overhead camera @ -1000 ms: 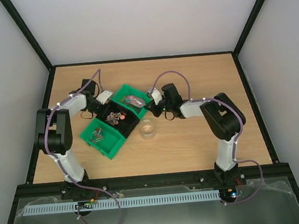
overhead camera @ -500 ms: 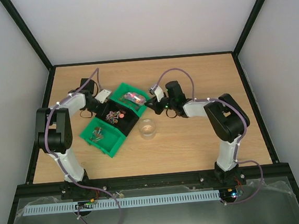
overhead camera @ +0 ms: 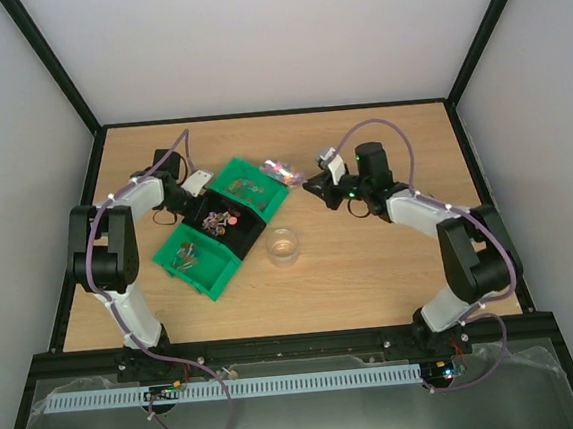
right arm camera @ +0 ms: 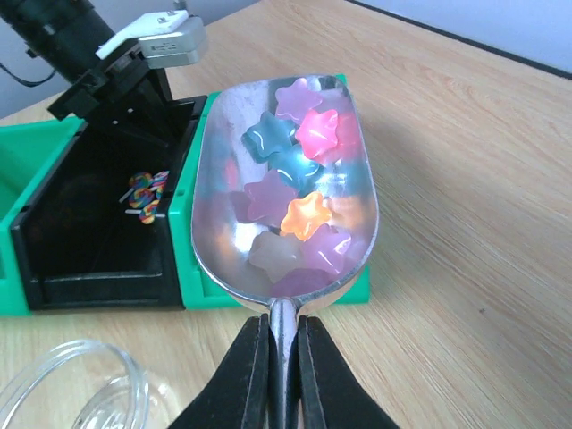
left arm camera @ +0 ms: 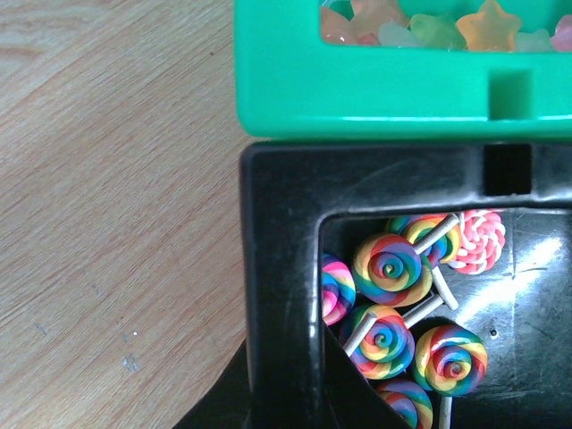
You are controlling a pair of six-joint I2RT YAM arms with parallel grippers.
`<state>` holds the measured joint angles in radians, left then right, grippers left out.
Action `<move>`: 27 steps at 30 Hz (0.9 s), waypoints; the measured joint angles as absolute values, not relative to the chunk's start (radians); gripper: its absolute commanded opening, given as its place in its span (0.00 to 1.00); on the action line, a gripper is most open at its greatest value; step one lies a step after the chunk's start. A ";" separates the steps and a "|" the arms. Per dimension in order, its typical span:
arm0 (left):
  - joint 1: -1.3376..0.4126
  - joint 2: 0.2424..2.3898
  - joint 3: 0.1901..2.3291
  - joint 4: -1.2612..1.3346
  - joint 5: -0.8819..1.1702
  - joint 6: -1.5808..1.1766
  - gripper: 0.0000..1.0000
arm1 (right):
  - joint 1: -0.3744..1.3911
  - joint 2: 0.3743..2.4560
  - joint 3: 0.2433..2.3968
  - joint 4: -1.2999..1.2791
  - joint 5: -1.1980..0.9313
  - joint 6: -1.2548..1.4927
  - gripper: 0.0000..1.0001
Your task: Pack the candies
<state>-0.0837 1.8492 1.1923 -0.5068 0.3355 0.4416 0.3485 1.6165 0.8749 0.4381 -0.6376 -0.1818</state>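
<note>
My right gripper [right arm camera: 284, 357] is shut on the handle of a silver metal scoop [right arm camera: 223, 134]. The scoop holds several star-shaped candies [right arm camera: 299, 192] in pink, blue, purple and orange. It hovers over the right edge of a green bin [overhead camera: 248, 190], where more star candies [left arm camera: 429, 27] lie. From above, the scoop [overhead camera: 282, 167] sits just past that bin's far right corner. My left gripper [left arm camera: 286, 393] is shut on the wall of the black bin [left arm camera: 281, 223], which holds rainbow lollipop candies [left arm camera: 393, 313]. The left gripper [overhead camera: 199, 188] is at that bin's far left side.
A second green bin [overhead camera: 198, 262] with small items adjoins the black bin [overhead camera: 244, 240] on the near left. A small clear round jar [overhead camera: 283, 246] stands open just right of the bins; its rim [right arm camera: 80, 384] shows below the scoop. Black frame posts edge the table.
My right arm has swung right and lifted the scoop out of the green bin, loaded with star candies. The left arm and the bins have stayed in place.
</note>
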 measured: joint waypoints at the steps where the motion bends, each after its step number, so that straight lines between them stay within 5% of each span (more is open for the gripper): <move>1: -0.084 1.849 1.192 -0.507 0.336 0.442 0.02 | 0.339 1.592 0.867 0.415 -0.648 -0.200 0.01; 18: -0.084 1.849 1.193 -0.509 0.336 0.445 0.02 | 0.249 1.103 0.748 -0.113 -0.750 -0.513 0.01; 27: -0.084 1.849 1.194 -0.509 0.336 0.445 0.02 | 0.249 1.032 0.725 -0.384 -0.712 -0.698 0.01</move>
